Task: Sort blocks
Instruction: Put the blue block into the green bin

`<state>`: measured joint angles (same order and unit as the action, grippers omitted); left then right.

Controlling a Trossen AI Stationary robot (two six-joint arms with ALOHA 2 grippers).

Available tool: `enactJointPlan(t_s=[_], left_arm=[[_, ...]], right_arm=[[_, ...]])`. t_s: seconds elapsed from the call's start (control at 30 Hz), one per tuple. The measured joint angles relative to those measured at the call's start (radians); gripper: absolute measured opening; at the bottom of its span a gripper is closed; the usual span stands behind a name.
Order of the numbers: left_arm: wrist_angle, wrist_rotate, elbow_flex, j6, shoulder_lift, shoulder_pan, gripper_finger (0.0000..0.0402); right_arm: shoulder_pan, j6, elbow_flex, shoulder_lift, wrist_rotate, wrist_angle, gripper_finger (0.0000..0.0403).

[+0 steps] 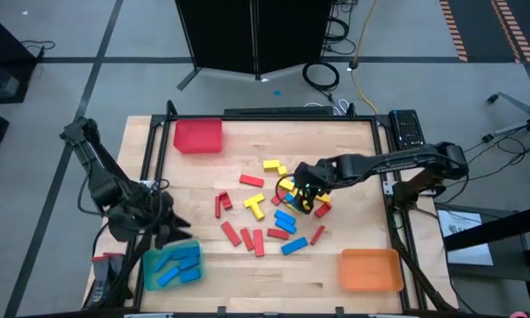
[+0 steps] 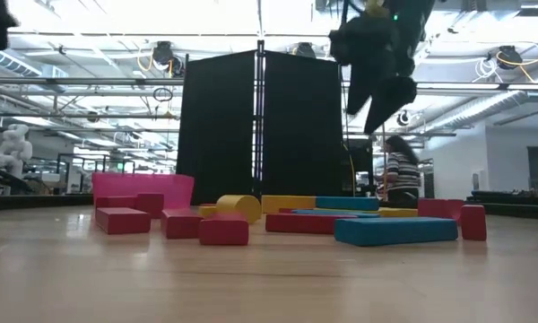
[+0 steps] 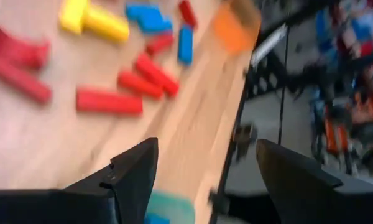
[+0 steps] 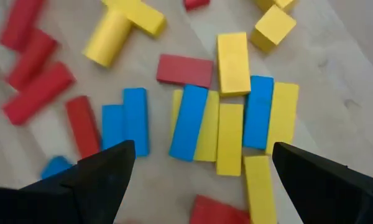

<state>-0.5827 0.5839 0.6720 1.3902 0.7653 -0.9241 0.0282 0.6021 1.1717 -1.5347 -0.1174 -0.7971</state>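
Observation:
Red, blue and yellow blocks (image 1: 265,221) lie scattered flat on the wooden table's middle. Several blue blocks (image 1: 177,263) lie in a teal tray (image 1: 150,269) at the near left. My left gripper (image 1: 170,231) hangs open just beyond that tray's far rim, with nothing between its fingers (image 3: 137,165). My right gripper (image 1: 302,196) hovers open above a close row of blue and yellow blocks (image 4: 230,124). It points steeply down, clear of the blocks, as the low view shows (image 2: 381,99).
A red tray (image 1: 198,135) stands at the far left corner and an orange tray (image 1: 369,269) at the near right corner. A black metal frame (image 1: 384,168) runs round the table's edges. Bare wood (image 1: 247,283) lies between the teal and orange trays.

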Motion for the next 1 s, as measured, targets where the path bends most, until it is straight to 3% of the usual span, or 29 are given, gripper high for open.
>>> enactJointPlan(t_s=[0.17,0.4,0.67,0.8,1.0], left_arm=[[-0.001,0.1,0.0,-0.056,-0.041,0.027,0.0276],[-0.001,0.102,0.0,-0.069,-0.041,0.042,0.0276],[-0.001,0.102,0.0,-0.063,-0.042,0.042,0.0276],[-0.001,0.102,0.0,-0.063,-0.042,0.042,0.0276],[-0.001,0.102,0.0,-0.062,-0.042,0.062,0.0276]], right_arm=[[0.0,-0.015,0.0,-0.116,-0.019,0.017,0.0377],[0.012,-0.016,0.0,-0.246,0.022,0.072,0.0377],[0.01,-0.012,-0.001,-0.281,0.012,0.091,0.0372],[0.011,-0.012,-0.001,-0.281,0.012,0.09,0.0328],[0.011,0.006,-0.001,-0.281,0.011,0.09,0.0202]])
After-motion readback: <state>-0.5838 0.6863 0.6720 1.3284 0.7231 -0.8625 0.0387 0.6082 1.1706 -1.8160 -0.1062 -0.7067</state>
